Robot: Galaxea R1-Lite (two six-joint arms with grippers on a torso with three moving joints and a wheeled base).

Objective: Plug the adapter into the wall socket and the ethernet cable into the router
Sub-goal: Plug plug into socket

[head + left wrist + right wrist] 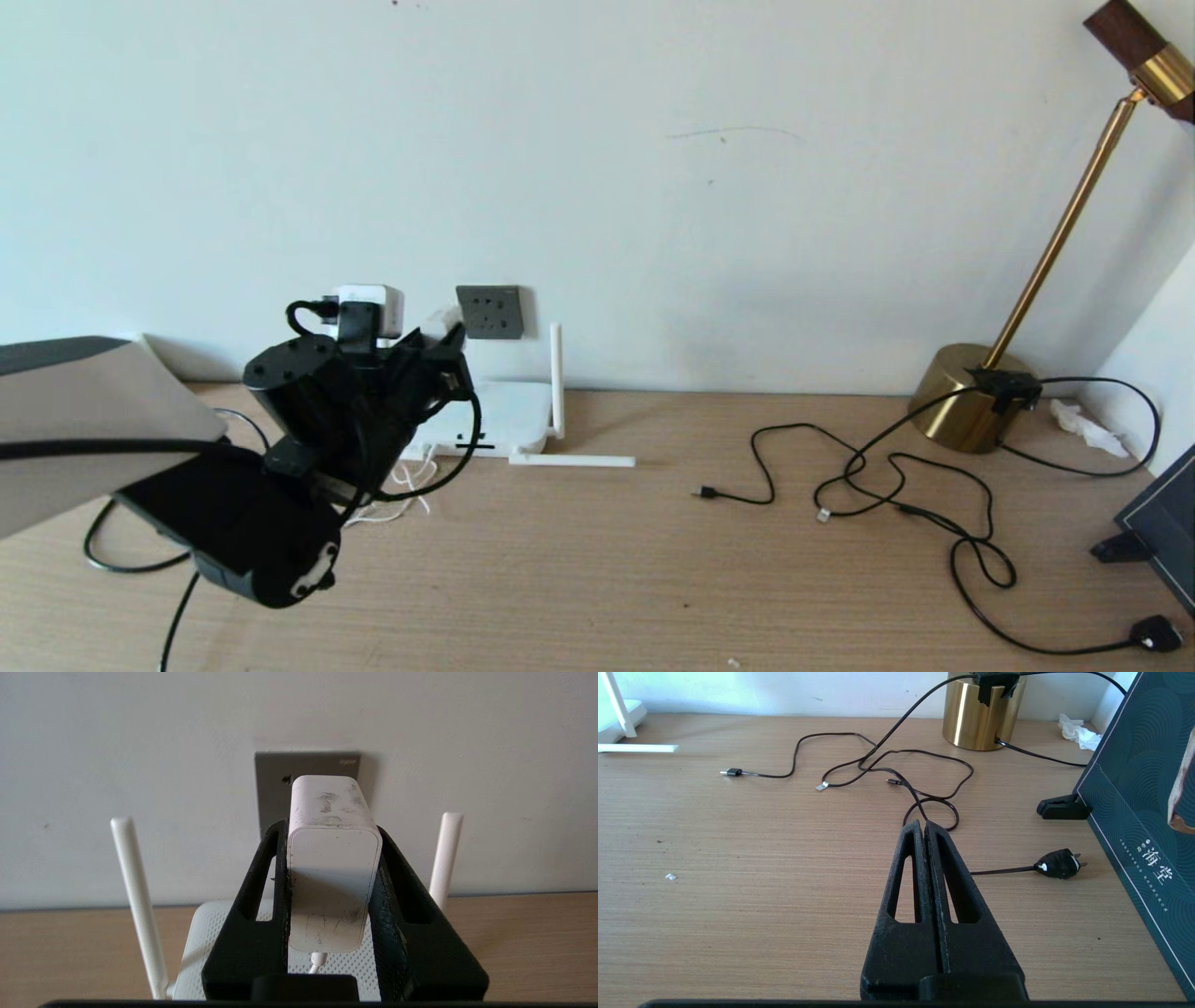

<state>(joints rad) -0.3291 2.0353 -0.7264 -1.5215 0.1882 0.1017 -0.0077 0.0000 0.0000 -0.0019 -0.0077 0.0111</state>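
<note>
My left gripper [330, 828] is shut on the adapter [331, 882], a scuffed white rounded block held up at the wall. Its far end covers most of the dark grey wall socket [271, 788]; whether the pins are in is hidden. A thin white cord [317, 961] hangs from it. The white router [509, 415] lies right below the wall socket [490, 311], with one antenna [555, 378] upright and another lying flat. The ethernet cable [90, 556] loops on the desk under my left arm, its connector hidden. My right gripper [923, 823] hovers shut and empty low over the desk.
Thin black cables [896, 467] with small plugs sprawl across the right half of the desk, ending in a black plug [1059, 864]. A brass lamp [971, 397] stands at the back right beside crumpled tissue [1083, 425]. A dark box [1134, 812] stands at the right edge.
</note>
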